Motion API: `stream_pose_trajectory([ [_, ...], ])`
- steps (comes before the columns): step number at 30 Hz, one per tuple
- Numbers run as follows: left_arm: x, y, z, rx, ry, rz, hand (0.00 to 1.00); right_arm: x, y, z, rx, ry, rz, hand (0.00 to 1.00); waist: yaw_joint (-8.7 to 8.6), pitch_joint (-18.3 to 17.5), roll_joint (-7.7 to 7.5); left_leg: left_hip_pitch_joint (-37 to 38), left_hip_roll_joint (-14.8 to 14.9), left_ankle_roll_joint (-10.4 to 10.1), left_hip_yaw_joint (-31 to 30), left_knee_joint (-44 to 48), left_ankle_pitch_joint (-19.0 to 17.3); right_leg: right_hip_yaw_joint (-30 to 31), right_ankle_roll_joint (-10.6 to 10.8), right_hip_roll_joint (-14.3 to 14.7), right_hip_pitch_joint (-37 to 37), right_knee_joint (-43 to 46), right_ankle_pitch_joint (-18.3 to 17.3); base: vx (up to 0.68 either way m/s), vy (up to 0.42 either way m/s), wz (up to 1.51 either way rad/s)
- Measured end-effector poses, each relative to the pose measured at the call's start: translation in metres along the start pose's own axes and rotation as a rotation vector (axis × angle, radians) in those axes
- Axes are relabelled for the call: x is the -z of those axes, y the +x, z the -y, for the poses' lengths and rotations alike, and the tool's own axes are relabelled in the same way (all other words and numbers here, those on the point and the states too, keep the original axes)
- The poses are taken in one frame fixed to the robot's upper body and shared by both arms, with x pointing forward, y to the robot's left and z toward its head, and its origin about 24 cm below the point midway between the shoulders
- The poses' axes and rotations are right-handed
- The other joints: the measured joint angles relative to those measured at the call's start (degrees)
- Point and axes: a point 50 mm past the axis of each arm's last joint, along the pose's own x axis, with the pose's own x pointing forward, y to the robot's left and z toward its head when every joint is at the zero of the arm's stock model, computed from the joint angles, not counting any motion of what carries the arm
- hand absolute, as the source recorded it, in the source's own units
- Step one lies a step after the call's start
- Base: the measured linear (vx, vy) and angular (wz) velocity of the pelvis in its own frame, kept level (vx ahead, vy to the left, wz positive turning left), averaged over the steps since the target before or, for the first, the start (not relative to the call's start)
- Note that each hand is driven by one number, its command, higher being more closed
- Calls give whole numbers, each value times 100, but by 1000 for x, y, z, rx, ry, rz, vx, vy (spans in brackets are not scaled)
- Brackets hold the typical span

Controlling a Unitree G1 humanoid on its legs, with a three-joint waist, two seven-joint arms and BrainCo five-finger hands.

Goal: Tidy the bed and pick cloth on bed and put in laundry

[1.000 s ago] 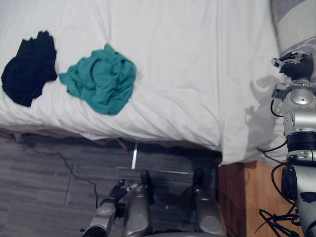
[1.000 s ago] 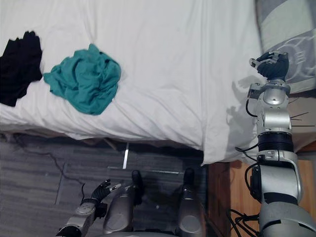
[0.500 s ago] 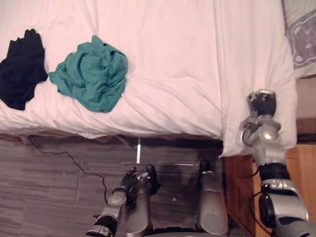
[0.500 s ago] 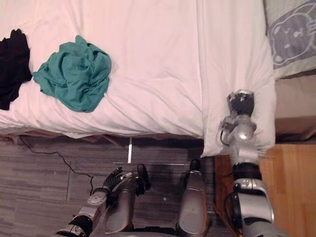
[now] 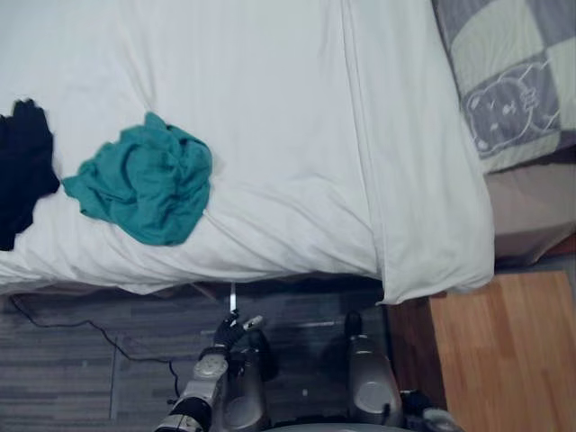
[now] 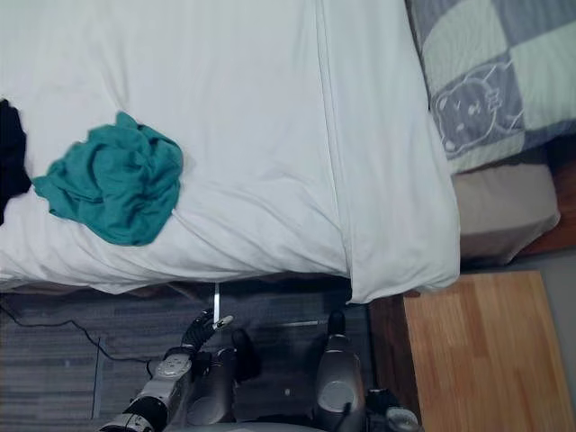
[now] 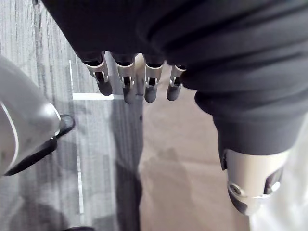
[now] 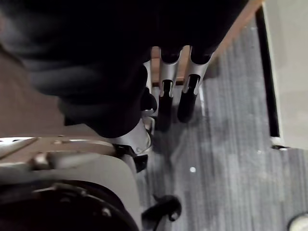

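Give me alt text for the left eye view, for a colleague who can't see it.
A crumpled teal cloth lies on the white bed cover near its front edge, with a black cloth beside it at the view's left edge. A grey-and-cream checked quilt sits at the far right, and the left hand hangs open, low over the grey floor.

Teal cloth [image 5: 139, 191]: crumpled into a loose, rounded heap on the white cover of the bed [image 5: 297, 108], near the bed's front edge and toward the robot's left. Black cloth [image 5: 22, 166]: bunched, on the same cover further left, just beside the teal one; whether they touch cannot be told. The view's edge cuts it off. The cover is wrinkled around both cloths.
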Motion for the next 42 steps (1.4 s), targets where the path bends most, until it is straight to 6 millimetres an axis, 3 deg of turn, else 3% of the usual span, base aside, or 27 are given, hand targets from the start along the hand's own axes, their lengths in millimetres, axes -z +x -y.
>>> stream_pose_trajectory([
  [1, 6, -2, -6, -21, -25, -18, 0, -7, 1, -1, -4, 7, 33, 0, 10, -78, -74, -54, 34, 115, 8, 204, -137, 29, 27, -83, 19, -24, -82, -55, 131, -3],
  [2, 16, -6, -12, -40, -59, -48, 0, -20, 2, 3, 8, 33, 86, 0, 11, -139, -48, -144, 408, 282, -131, 380, -295, 65, 40, -101, 28, 27, -99, -71, 185, -3],
  [4, 29, -10, -16, -52, -85, -86, 0, -33, 3, 7, 14, 53, 123, 0, 0, -190, -43, -173, 912, 247, -549, 183, -270, 158, 135, -186, 13, 112, -192, -43, 231, 8],
  [5, 33, -12, -19, -61, -91, -93, 0, -34, 3, 10, 20, 76, 122, 0, -16, -245, 10, -236, 1279, 239, -1003, -63, -221, 200, 332, -334, -91, 426, -315, -30, 415, 19],
  [7, 37, -14, -17, -55, -84, -97, 0, -32, 3, 16, 47, 111, 107, 0, -30, -357, 54, -86, 1463, 209, -1206, -364, -197, 417, 662, -650, -279, 805, -431, -27, 607, 7],
  [8, 41, -16, -14, -47, -82, -110, 0, -32, 3, 21, 59, 113, 104, 0, -45, -391, 114, -2, 1444, 98, -1148, -429, -156, 504, 672, -728, -289, 808, -426, -28, 692, -24],
  [9, 35, -13, -16, -42, -41, -94, 0, -27, 4, 18, 68, 156, 84, 0, 16, -438, -136, -55, 1141, -880, -873, 40, -276, 712, 593, -1190, -318, 605, -261, -31, 709, -32],
  [10, 34, -12, -26, -63, -6, -102, 0, -20, 4, 10, 74, 203, 58, 0, 65, -550, -328, -98, 873, -869, -678, 211, -442, 680, 15, -1447, -247, 223, 217, -33, 563, -44],
  [11, 35, -12, -29, -69, 14, -109, 0, -18, 5, 9, 77, 215, 52, 0, 120, -558, -305, -83, 842, -842, -521, 238, -484, 568, -444, -1482, -297, 102, 626, -50, 711, -66],
  [12, 36, -13, -33, -72, 73, -115, 0, -21, 5, 7, 66, 203, 56, 0, 235, -557, -291, 139, 842, -815, -196, 61, -461, 24, -706, -1368, -460, 432, 828, -39, 444, -71],
  [13, 38, -14, -34, -73, 81, -119, 0, -19, 5, 5, 57, 190, 49, 0, 266, -563, -292, 282, 845, -831, -86, -75, -365, -224, -464, -1187, -439, 616, 662, 8, 672, -76],
  [14, 39, -14, -32, -62, 108, -128, 0, -19, 6, -2, 19, 152, 55, 0, 287, -609, -264, 478, 807, -752, 43, -453, -203, -576, -8, -650, -357, 870, 114, 77, 321, -36],
  [15, 39, -14, -28, -35, 138, -132, 0, -20, 6, -10, -11, 142, 74, 0, 264, -628, -275, 582, 695, -665, 121, -820, -1, -636, 169, -220, -338, 983, -317, 86, 345, -9],
  [16, 33, -10, -21, -3, 150, -119, 0, -24, 6, -21, -51, 126, 95, 0, 192, -668, -242, 573, 587, -577, 118, -1215, 255, -580, 13, 348, -323, 870, -741, 53, 131, 26],
  [17, 30, -9, -16, 12, 158, -112, 0, -27, 6, -25, -65, 121, 107, 0, 116, -708, -257, 545, 467, -510, 114, -1440, 422, -479, -187, 627, -223, 612, -886, 61, 133, 95],
  [18, 25, -6, -2, 45, 157, -102, 0, -33, 5, -22, -74, 113, 138, 0, -104, -728, -101, 469, 193, -341, -44, -1823, 740, 12, -465, 883, -7, 73, -645, 73, 143, 90],
  [22, 31, -10, 11, 85, 208, -115, 0, -39, 4, -27, -98, 134, 193, 0, -22, -819, -19, 737, -39, -269, -196, -2057, 872, 126, -398, 762, 306, 4, -675, 60, 66, 47],
  [25, 26, -9, 9, 71, 203, -75, 0, -53, 2, -45, -192, 70, 256, 0, 9, -814, -3, 42, 34, -108, -222, -830, 833, -26, -441, 641, 384, 116, -997, -61, -22, 59],
  [27, 35, -14, 12, 102, 184, -87, 0, -49, 4, -42, -184, 2, 217, 0, 119, -719, 204, -350, 393, 136, -337, 713, 1034, -139, -484, 618, 884, 171, -1131, -59, -4, 21],
  [29, 39, -17, 13, 122, 204, -87, 0, -46, 5, -40, -155, 15, 195, 0, 147, -738, 239, -320, 480, 200, -258, 930, 1023, -123, -447, 519, 1071, 181, -1113, -8, 75, -25],
  [32, 43, -19, 23, 172, 224, -86, 0, -50, 6, -32, -117, 69, 207, 0, 20, -810, 341, 140, 533, 323, -65, -293, 940, 213, -365, 273, 796, 392, -1067, 36, 148, -56],
  [35, 43, -18, 37, 222, 235, -93, 0, -54, 8, -29, -89, 66, 200, 0, -43, -827, 259, 162, 899, 325, -842, -784, 942, 660, -175, 51, 427, 567, -981, 54, 285, -48],
  [38, 44, -20, 49, 271, 269, -89, 0, -55, 9, -24, -81, 28, 190, 0, -46, -839, 253, 423, 968, 330, -1350, -910, 941, 1081, 396, -215, 339, 747, -1096, 7, 633, -39],
  [39, 45, -21, 51, 278, 285, -91, 0, -54, 9, -22, -77, 20, 186, 0, -71, -890, 335, 495, 930, -22, -1203, -769, 439, 1175, 658, -298, 247, 869, -1134, -46, 656, -21],
  [40, 44, -19, 49, 261, 303, -98, 0, -53, 9, -22, -79, 17, 184, 0, -50, -924, 243, 528, 771, -894, -1063, -594, -228, 1272, 727, -585, 156, 969, -1045, -61, 636, -23],
  [41, 41, -16, 46, 253, 321, -98, 0, -52, 9, -29, -94, 21, 175, 0, -15, -896, 65, 510, 659, -883, -928, -447, -337, 1312, 703, -760, 95, 1006, -933, -92, 603, -47],
  [42, 38, -14, 36, 219, 338, -95, 0, -53, 9, -40, -124, 12, 178, 0, 127, -926, -110, 561, 492, -719, -641, -332, -515, 1173, 263, -985, -36, 914, -463, -108, 537, -90],
])
